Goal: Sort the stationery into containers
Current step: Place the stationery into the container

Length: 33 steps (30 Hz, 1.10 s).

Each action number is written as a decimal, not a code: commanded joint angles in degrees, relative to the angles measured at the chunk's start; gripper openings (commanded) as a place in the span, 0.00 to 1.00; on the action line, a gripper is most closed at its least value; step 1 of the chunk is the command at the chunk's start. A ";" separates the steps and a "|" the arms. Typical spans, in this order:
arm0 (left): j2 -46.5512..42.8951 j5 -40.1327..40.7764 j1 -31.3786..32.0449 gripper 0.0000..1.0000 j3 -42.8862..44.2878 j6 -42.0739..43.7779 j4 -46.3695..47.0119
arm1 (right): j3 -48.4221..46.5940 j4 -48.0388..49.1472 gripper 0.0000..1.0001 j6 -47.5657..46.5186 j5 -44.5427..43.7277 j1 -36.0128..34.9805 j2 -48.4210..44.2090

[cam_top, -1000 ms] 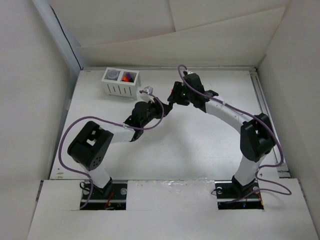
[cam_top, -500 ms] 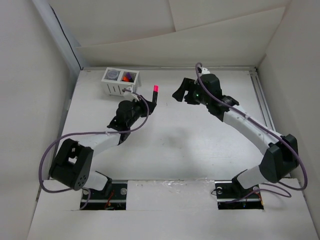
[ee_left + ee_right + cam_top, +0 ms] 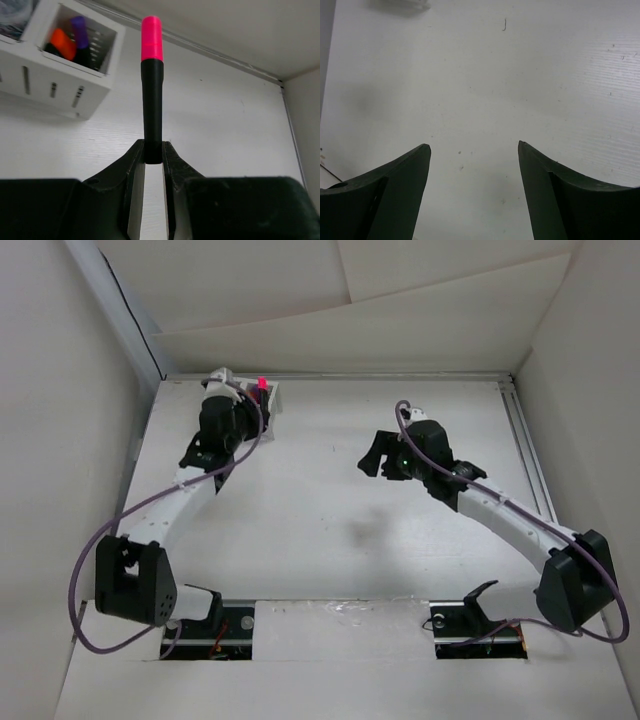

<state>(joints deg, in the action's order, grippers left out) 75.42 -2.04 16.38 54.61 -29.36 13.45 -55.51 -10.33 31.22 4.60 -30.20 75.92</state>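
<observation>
The left gripper [image 3: 152,152] is pinching a smooth black pink-capped marker [image 3: 152,100] just beside the slotted white plastic organiser [image 3: 55,82]; the right gripper [image 3: 474,150] is gaping wide, empty, well apart from it.

My left arm [image 3: 165,502] is stretched far forward and leftward, elbow folded low beside its base, forearm running long up to the wrist. My left gripper [image 3: 152,152] has its fingers pressed tight on the end of a black marker [image 3: 151,100], which sticks straight out from between them. My right arm [image 3: 500,510] bends at the elbow on the right and angles inward toward the middle. My right gripper [image 3: 472,147] points inward to the left, slanting partly down, with its jaws spread wide, nothing between them.
</observation>
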 commanded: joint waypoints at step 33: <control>43.23 -7.54 -12.34 0.00 77.23 10.11 -69.97 | 6.37 8.04 0.78 0.33 3.92 -4.35 -10.18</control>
<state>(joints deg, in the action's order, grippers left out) 118.43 -10.55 3.90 128.44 -21.19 -51.24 -49.65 -5.52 31.31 7.99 -34.17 67.09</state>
